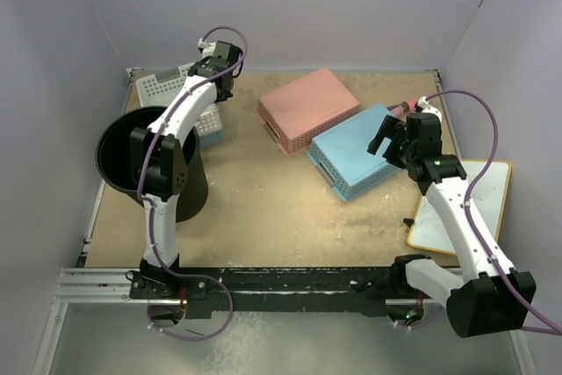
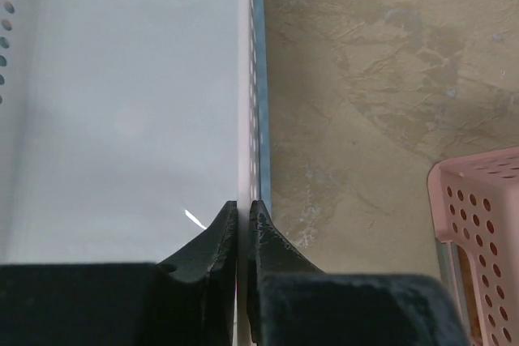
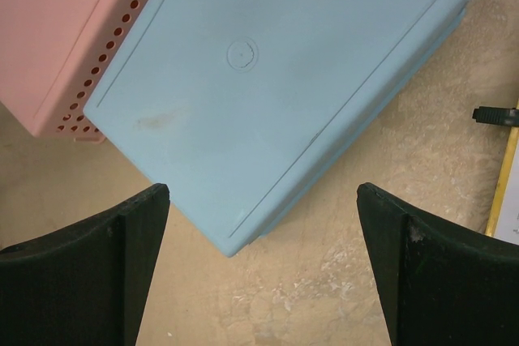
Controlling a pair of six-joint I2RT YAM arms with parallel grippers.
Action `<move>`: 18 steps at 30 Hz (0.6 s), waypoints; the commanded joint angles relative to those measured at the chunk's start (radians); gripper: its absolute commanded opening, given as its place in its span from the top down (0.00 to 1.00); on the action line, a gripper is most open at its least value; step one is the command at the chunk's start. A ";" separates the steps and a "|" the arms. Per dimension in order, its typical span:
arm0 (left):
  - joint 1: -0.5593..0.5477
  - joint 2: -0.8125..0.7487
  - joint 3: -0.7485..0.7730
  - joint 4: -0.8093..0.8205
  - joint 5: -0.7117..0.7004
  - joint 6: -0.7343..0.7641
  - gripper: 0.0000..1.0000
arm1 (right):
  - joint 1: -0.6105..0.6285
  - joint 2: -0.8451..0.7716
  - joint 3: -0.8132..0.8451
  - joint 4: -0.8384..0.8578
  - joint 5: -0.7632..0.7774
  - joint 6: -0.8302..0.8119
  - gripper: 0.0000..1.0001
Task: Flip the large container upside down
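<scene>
Bases of both arms sit at the near edge, and just beyond the left one we find the large container [image 1: 195, 189] on the left side of the table [image 1: 263, 208]. It is a black round bin, the biggest thing we see. Its wide mouth faces up and its dark wall narrows toward the foot. The left arm crosses above its rim. To the right, a white board [image 1: 465, 208] lies flat. Farther in, our right gripper [image 3: 261, 192] hangs released, fingers spread wide, over the flat bottom of an overturned blue basket [image 3: 268, 79]. A pink basket [image 1: 307, 107] lies just beyond the blue one, also bottom up. At the far left, our left gripper [image 2: 243, 208] is clenched on the thin side wall of a white basket [image 2: 122, 119].
</scene>
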 commanded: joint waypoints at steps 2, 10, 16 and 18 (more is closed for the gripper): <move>-0.002 -0.027 0.116 -0.019 0.001 0.034 1.00 | -0.005 -0.019 0.022 0.008 -0.011 -0.015 0.00; -0.067 -0.225 0.218 0.018 -0.025 0.204 1.00 | -0.005 -0.002 0.022 0.030 -0.038 0.008 0.00; -0.215 -0.294 0.218 0.053 0.142 0.236 1.00 | -0.005 0.001 0.040 0.061 -0.049 0.018 0.00; -0.235 -0.294 0.219 0.058 0.218 0.220 1.00 | -0.005 0.002 0.055 0.054 -0.026 0.008 0.00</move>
